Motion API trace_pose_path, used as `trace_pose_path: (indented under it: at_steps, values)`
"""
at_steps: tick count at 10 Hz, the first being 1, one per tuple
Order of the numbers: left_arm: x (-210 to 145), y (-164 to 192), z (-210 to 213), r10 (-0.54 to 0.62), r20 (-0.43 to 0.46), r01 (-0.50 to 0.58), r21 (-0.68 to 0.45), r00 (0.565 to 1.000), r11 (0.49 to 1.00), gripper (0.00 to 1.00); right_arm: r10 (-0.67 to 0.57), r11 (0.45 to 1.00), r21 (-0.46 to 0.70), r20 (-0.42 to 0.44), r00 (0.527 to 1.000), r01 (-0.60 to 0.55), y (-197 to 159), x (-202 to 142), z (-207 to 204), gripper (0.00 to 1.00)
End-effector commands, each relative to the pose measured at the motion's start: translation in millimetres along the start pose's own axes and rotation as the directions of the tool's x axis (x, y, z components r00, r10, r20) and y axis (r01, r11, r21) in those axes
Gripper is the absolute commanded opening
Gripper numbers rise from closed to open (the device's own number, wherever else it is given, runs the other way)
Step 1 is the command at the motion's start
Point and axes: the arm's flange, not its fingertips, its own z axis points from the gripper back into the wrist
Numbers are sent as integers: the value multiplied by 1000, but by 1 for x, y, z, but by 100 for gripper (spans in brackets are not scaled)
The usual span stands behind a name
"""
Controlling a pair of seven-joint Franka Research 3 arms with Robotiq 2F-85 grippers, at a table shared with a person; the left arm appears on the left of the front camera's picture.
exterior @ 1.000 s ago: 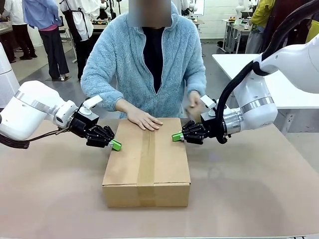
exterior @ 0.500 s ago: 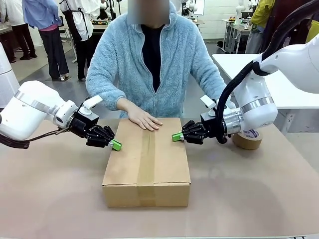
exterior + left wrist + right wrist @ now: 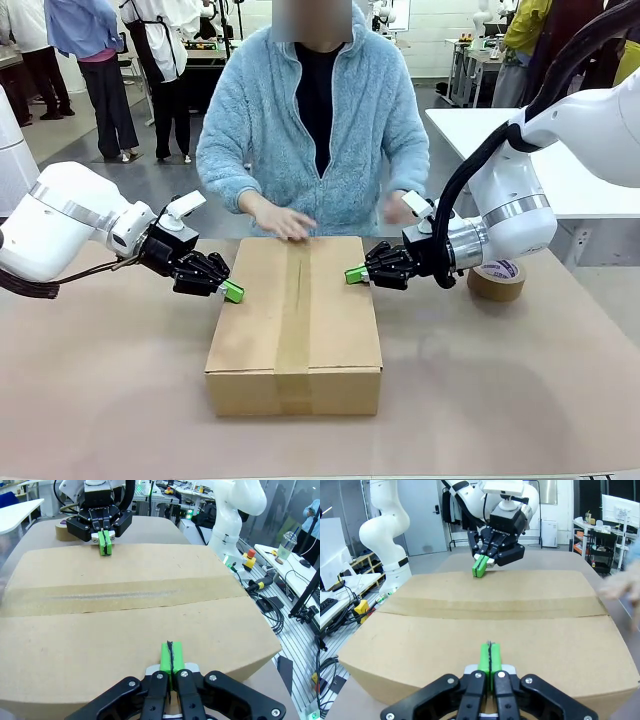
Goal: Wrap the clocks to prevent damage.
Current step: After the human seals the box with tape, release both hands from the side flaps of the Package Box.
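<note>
- So, nearest the camera: the brown bench (image 3: 120, 400) has bare surface in front of the box and to both sides, plenty of room for either arm to back off.
- The closed cardboard box (image 3: 295, 330) sits mid-bench, long axis running away from the robot, with a tape strip (image 3: 292, 320) down the top seam.
- The clocks are not visible; my guess is the wrapped bundle is inside the sealed box, but I can't confirm that.
- The left hand (image 3: 232, 291) has its green pads pressed together, holding nothing, with the tips at the box's left top edge. In the left wrist view they lie over that edge, touching or just above it, can't tell which.
- The right hand (image 3: 355, 274) is the same: pads together, nothing held, tips at the right top edge, facing the left one across the lid.
- Neither hand has moved over the last second, so they look to be steadying the box.
- What changed: the person's hand (image 3: 285, 222), a second ago flat on the far end of the lid, is now lifted off and blurred just above the far edge.
- Also new since a second ago: a tape roll (image 3: 497, 279) now sits on the bench, right of the box, behind the right arm.
- My read: taping is done and the task is nearly over.
- Edges to mind: the tape roll is near the right arm, and the person's hand is close to the box's far edge.
</note>
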Motion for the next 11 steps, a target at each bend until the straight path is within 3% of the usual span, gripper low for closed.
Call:
trace_pose_path:
  at_steps: [1, 3, 4, 7, 9, 11]
  values:
    - [-2, 2, -2, 3, -2, -3, 13, 1000, 1000, 0, -8, 1000, -11, -1, 1000, 8, 1, -2, -2, 1]
    - [0, 0, 0, 0, 0, 0, 0, 1000, 1000, 0, 0, 1000, 0, 0, 1000, 0, 0, 0, 0, 1]
    - [12, 0, 11, -10, -19, 10, 24, 1000, 1000, 0, 19, 999, 26, -51, 999, -18, 7, 14, 2, 1]
    - [72, -25, 60, -54, -93, 62, 85, 994, 994, 0, 13, 1000, 0, -264, 964, -14, 57, 86, 25, 1]
    - [102, -42, 87, -24, -168, 39, 86, 985, 996, 0, -27, 999, -52, -374, 927, 8, 97, 135, 45, 1]
    - [121, -59, 110, 41, -259, -9, 124, 965, 992, 0, -34, 990, -139, -402, 915, -24, 131, 170, 63, 1]
